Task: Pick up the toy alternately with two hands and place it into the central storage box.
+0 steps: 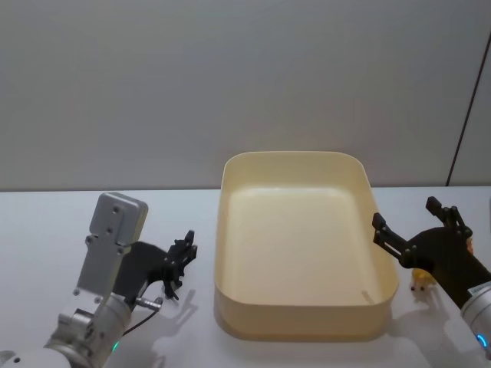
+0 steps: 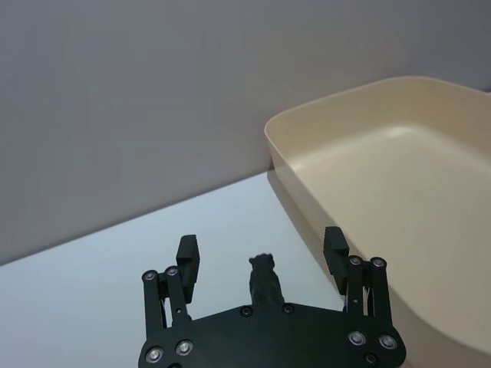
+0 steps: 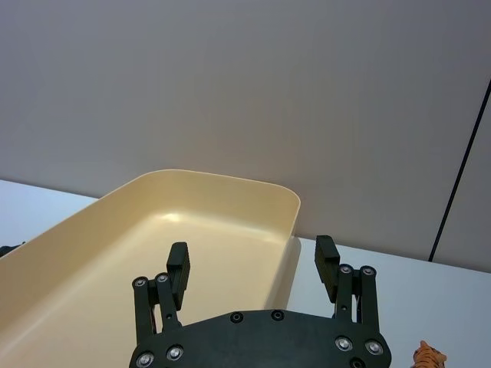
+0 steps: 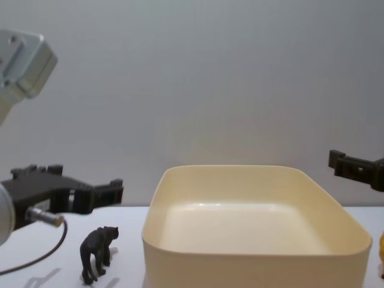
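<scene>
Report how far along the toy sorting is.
Nothing is done yet: the storage box is empty. Nothing is in hand: the left gripper, open, hovers above the black toy animal on the table, and the right gripper, open, is beside the box near the toy tiger. All three toys remain to be picked and dropped in.

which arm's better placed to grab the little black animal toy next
Left. The left gripper hangs with open fingers just above the black toy, left of the storage box; the right gripper is across the box, on its right side.
</scene>
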Motion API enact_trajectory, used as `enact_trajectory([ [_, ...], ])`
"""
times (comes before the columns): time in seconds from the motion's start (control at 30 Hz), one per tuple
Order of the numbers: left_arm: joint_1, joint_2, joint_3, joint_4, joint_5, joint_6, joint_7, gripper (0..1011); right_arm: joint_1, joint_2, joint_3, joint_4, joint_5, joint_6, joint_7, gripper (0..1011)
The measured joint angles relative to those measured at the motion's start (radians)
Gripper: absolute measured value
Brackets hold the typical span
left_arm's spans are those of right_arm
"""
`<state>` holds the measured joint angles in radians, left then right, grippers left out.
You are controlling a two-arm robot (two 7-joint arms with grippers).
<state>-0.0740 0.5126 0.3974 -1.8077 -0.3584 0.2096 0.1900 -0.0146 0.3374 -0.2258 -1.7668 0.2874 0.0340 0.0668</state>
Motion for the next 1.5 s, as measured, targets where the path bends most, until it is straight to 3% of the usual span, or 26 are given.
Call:
enact_trajectory([
  [0.3,0.011,0.032,-0.026,0.016,-0.066,0.073,-0.063,1001,0.000,0.000,0.000,0.000,0.000,0.000,0.000,1000],
  [0.7,0.011,0.041,-0.038,0.067,-0.096,0.112,-0.117,1001,0.000,0.000,0.000,0.000,0.000,0.000,0.000,1001],
  [1.27,-0.033,-0.011,-0.043,0.178,-0.135,0.032,-0.191,1000,0.000,0.000,0.000,0.000,0.000,0.000,0.000,1000],
  [1.5,-0.063,-0.033,-0.044,0.222,-0.139,0.027,-0.234,1001,0.000,0.000,0.000,0.000,0.000,0.000,0.000,1000],
])
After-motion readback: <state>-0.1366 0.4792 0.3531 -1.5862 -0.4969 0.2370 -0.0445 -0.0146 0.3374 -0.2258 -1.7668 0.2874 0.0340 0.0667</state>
